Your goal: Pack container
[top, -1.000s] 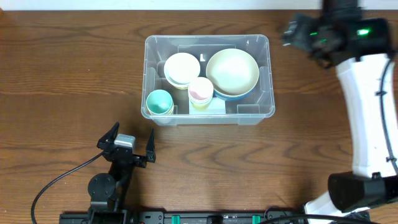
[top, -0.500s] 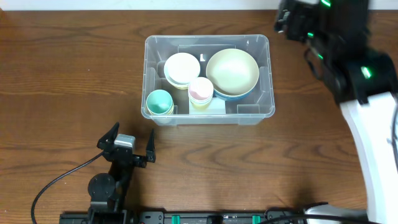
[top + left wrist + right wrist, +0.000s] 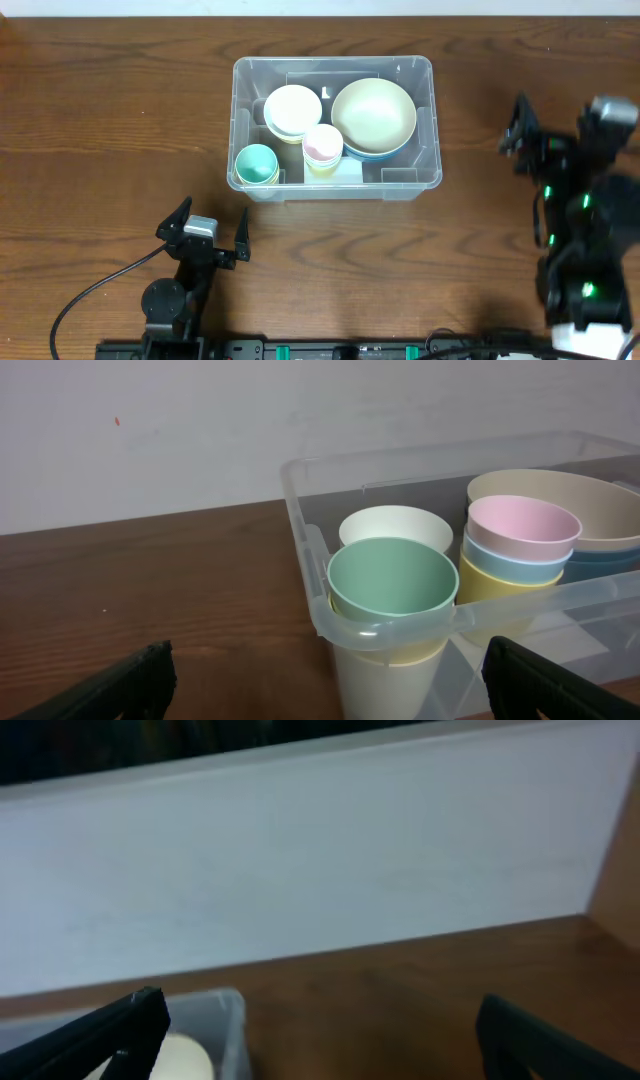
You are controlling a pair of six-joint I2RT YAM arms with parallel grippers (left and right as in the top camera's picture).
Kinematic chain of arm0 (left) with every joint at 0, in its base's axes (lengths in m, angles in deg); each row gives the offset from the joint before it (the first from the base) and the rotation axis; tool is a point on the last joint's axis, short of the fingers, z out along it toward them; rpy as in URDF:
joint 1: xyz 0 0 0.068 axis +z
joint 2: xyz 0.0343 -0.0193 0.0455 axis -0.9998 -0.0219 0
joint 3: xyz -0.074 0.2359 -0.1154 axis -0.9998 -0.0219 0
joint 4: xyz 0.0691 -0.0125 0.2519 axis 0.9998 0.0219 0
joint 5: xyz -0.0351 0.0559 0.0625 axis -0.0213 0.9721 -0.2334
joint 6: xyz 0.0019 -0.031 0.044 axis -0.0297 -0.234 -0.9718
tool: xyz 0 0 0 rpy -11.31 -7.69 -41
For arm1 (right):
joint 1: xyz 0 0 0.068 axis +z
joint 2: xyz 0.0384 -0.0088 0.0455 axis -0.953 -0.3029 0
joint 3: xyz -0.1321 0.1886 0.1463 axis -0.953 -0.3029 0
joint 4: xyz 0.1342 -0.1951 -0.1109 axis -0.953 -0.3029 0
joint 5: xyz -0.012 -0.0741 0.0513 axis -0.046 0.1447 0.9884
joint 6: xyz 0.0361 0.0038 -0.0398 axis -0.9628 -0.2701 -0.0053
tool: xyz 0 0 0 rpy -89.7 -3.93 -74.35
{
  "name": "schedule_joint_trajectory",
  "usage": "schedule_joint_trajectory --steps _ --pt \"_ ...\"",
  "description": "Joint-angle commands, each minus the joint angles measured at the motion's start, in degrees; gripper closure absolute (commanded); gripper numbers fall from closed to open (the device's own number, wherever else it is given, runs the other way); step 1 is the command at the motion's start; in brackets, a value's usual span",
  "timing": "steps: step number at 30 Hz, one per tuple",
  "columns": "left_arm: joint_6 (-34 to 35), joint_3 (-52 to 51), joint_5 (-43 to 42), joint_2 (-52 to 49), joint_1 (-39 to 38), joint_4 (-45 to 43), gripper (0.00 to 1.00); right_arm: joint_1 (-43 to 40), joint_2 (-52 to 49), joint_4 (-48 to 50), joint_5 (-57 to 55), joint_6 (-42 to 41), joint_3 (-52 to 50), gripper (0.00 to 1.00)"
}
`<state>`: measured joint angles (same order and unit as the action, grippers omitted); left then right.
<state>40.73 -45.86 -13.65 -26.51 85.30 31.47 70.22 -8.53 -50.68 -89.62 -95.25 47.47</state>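
1. Packing is judged to be nearly or wholly done. The container (image 3: 432, 120) already holds a wide cream bowl (image 3: 373, 115), a white bowl (image 3: 292, 110), a pink cup (image 3: 322, 146) stacked on other cups, and a green cup (image 3: 257, 163).
2. No loose dish is seen on the table (image 3: 100, 120) around either arm, so nothing further appears to be waiting to be packed. No lid is seen in any view, and whether one is to be fitted cannot be told.
3. The left gripper (image 3: 210, 215) is spread wide and holds nothing. Its fingers are seen at the two lower corners of the left wrist view, and neither touches anything.
4. The container is found just ahead of the left gripper and slightly to its right. Its near-left corner, with the green cup inside, lies between the lines of the two fingers but clear of them.
5. The right gripper (image 3: 320, 1035) is likewise parted wide and empty, with only a dark finger at each lower corner of its own view.
6. From the right gripper, the container is placed ahead and off to the left, well apart. Only one clear corner of it (image 3: 225, 1010) is caught beside the left finger, and no contact is made.
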Motion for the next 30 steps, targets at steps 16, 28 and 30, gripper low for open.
schedule_joint_trajectory --steps 16,28,30 --pt "-1.01 -1.05 -0.81 0.37 -0.17 1.92 0.02 -0.68 37.05 5.53 2.69 5.44 -30.82 0.01" --pt "-1.01 -1.05 -0.81 0.37 -0.17 1.92 0.02 -0.68 41.88 4.39 5.57 5.44 -37.9 0.01" --pt "-1.01 -1.05 -0.81 0.35 -0.17 1.92 0.02 -0.68 41.88 3.26 5.55 5.44 -38.25 0.01"
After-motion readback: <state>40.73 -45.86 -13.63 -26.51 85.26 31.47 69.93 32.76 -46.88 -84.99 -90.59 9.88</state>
